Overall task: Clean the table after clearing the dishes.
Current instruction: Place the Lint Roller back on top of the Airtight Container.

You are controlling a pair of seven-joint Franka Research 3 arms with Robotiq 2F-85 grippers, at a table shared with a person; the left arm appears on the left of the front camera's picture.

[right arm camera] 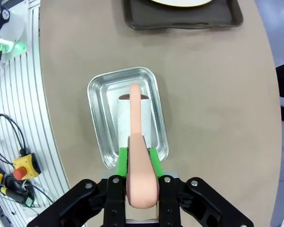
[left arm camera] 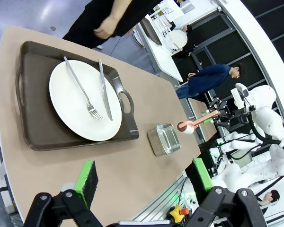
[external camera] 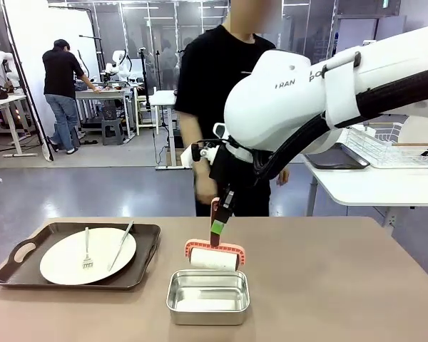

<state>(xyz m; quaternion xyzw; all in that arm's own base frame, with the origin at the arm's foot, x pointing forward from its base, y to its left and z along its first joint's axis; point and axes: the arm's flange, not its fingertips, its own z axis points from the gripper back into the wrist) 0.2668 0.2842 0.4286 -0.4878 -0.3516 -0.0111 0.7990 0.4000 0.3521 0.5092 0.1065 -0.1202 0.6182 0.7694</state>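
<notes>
The large tan-brown table with rounded corners (external camera: pixel 328 271) spans the near part of the scene. At its left end lies a dark brown rectangular tray with handles (external camera: pixel 148 249). On the tray sits a round white dinner plate (external camera: pixel 64 263), with a metal fork (external camera: pixel 86 253) on its left part and a metal knife (external camera: pixel 121 246) slanting on its right part.

The left gripper (left arm camera: pixel 144 174) hangs above the table's near left edge. Its green-padded fingers (left arm camera: pixel 87 176) are spread wide with nothing between them, and the tray lies beyond them.

Near the table's middle, towards the near edge, stands a small rectangular steel pan (external camera: pixel 207 308). Just at its far rim is a roller with a pink frame and a white roll (external camera: pixel 214 256), its long pink handle (right arm camera: pixel 135 118) rising from it. Whether the roll touches the table or the pan cannot be told.

The right gripper (external camera: pixel 217 229) reaches in from the right and pinches the middle of that handle between its green pads (right arm camera: pixel 153 158).

A person in a black top (external camera: pixel 214 71) stands at the far side, behind the arm. Far right stands a white table (external camera: pixel 371 189).
</notes>
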